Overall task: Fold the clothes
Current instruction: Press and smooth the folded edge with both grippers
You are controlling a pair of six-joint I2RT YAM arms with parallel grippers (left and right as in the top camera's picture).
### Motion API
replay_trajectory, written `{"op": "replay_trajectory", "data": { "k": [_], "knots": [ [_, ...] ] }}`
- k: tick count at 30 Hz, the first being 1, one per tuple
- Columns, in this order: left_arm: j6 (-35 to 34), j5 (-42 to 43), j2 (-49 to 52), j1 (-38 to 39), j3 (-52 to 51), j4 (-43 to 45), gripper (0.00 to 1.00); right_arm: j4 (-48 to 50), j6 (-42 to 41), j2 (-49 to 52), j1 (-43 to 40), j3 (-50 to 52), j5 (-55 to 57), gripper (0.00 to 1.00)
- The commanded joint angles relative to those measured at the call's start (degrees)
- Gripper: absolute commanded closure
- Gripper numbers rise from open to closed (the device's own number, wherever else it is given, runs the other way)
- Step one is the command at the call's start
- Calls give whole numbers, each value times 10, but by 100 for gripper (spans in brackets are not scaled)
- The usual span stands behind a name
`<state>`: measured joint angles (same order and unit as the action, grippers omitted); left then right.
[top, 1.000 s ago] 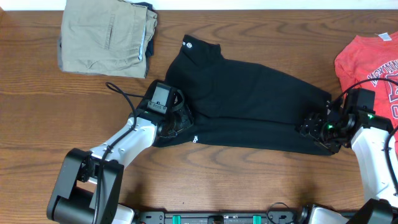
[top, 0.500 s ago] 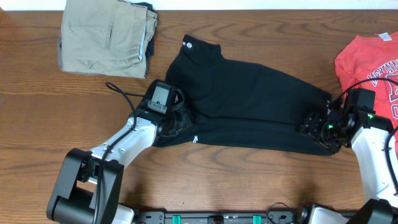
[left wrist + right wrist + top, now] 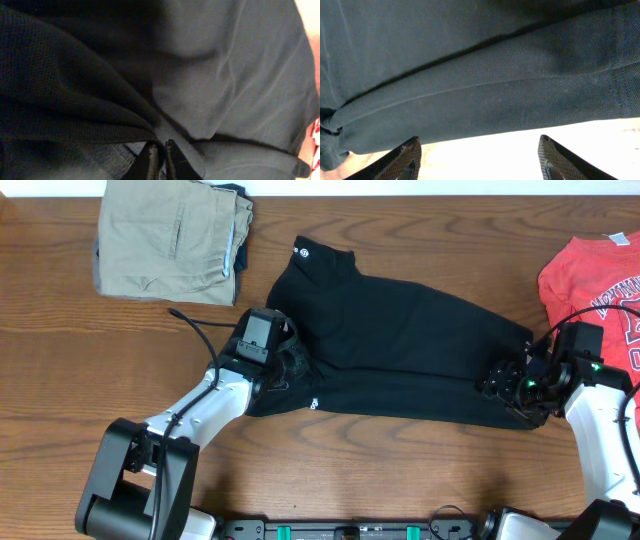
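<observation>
The clothes, one black shirt [image 3: 400,330], lie spread across the middle of the table, with a small white logo at the top left end. My left gripper [image 3: 290,365] is at the shirt's lower left corner. In the left wrist view the left gripper [image 3: 161,150] is shut with a fold of black shirt [image 3: 225,75] pinched between its tips. My right gripper [image 3: 500,385] sits at the shirt's right end. In the right wrist view the right gripper [image 3: 479,145] stands open, its fingertips [image 3: 412,147] just short of the shirt's hem [image 3: 470,100], with nothing between them.
Folded tan khaki trousers [image 3: 170,245] lie at the back left. A red T-shirt with white lettering [image 3: 595,280] lies at the right edge, close behind the right arm. Bare wooden table [image 3: 60,380] lies to the left and in front.
My left gripper has closed onto the shirt's lower left corner, and the wrist has shifted slightly. The right arm has not moved.
</observation>
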<state>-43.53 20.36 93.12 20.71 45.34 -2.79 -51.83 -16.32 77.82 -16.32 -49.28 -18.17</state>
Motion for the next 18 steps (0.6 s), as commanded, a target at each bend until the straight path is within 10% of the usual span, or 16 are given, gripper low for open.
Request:
{"op": "replay_trajectory", "data": {
  "k": [1,18],
  "knots": [
    [3,-10,6,-2,-3,9,93,0,7,-2,6,-5,4,27],
    [-10,-35,103,-1,-3,181,93,-2,7,-2,6,-5,4,27]
  ]
}}
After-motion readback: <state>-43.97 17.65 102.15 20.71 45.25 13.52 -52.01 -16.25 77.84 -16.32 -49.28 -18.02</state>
